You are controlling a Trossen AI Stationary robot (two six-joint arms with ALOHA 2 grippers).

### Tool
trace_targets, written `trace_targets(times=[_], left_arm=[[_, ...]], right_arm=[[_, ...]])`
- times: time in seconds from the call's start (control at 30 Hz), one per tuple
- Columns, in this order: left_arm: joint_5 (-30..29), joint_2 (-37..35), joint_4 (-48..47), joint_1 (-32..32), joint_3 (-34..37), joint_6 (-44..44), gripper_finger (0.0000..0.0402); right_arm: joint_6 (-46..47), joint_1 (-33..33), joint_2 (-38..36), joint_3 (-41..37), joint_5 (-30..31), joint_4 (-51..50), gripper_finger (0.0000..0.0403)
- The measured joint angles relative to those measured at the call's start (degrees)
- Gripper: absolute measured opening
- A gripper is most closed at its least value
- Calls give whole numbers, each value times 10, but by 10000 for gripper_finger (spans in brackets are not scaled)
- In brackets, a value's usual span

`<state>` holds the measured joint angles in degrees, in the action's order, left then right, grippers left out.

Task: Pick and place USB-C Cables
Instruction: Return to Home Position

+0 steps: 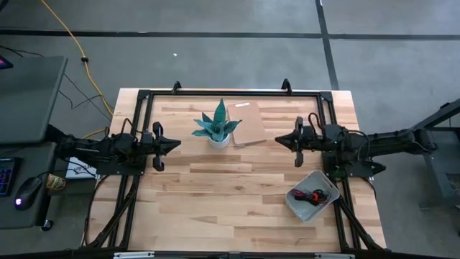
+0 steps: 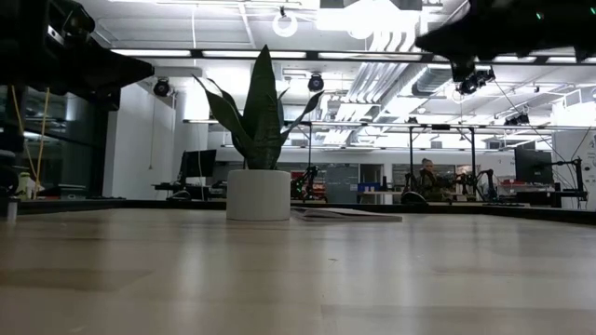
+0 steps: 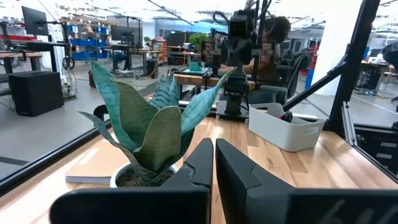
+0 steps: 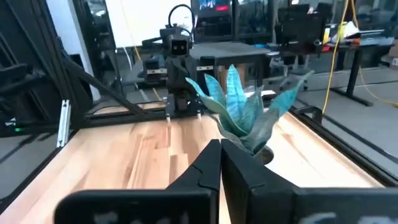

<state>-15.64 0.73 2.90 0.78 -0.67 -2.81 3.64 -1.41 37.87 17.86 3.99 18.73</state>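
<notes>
Our left gripper and right gripper are hovering clenched on nothing, facing each other across the potted plant. We are seeing the USB-C cables lying in the white bin, beside the right gripper's arm, behind its fingertips.

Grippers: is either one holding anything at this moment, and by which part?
Nothing is held. The left gripper and right gripper are both shut and empty, flanking the potted plant; the cables lie in the tray.
</notes>
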Motion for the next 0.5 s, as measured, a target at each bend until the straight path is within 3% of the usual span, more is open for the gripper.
trace_targets(times=[0.27,0.5], left_arm=[[0,0,0,0,0,0,1],[0,0,0,0,0,0,1]], right_arm=[[27,-2,-86,-165,-27,162,0],[25,-2,-157,-173,-89,83,0]])
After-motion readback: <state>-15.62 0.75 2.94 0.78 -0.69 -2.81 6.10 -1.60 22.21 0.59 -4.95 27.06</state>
